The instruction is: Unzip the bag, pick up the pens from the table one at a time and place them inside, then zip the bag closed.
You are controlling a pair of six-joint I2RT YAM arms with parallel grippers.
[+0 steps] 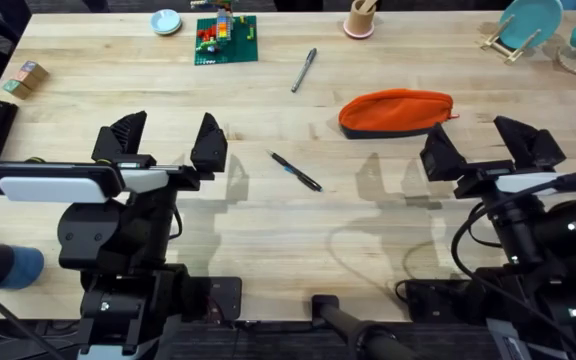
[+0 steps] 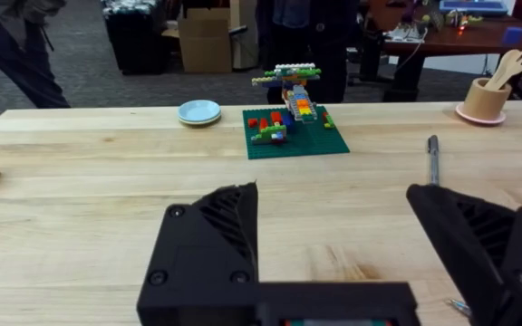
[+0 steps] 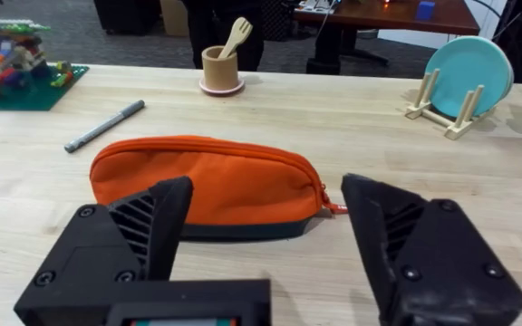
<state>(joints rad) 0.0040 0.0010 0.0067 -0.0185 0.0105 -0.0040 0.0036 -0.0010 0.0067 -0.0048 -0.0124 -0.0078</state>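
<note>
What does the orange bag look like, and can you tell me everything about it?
The bag is a long, soft orange-red fabric pouch with a dark strip along its base. A zipper runs along its rounded top and looks fully closed, with a small pull tab sticking out at one end. It lies flat on the wooden table, towards the right side, just ahead of the right gripper, whose fingers are open. Nothing touches it except the table. The grey pen lies apart from it.

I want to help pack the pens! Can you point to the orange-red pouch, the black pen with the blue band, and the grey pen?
Orange-red fabric pouch [image 3: 208, 177]: right wrist view, middle of its side.
Black pen with blue band [image 1: 296, 171]: overhead view, mid-barrel.
Dark grey metallic pen [image 1: 304, 70]: overhead view, mid-barrel.
</note>
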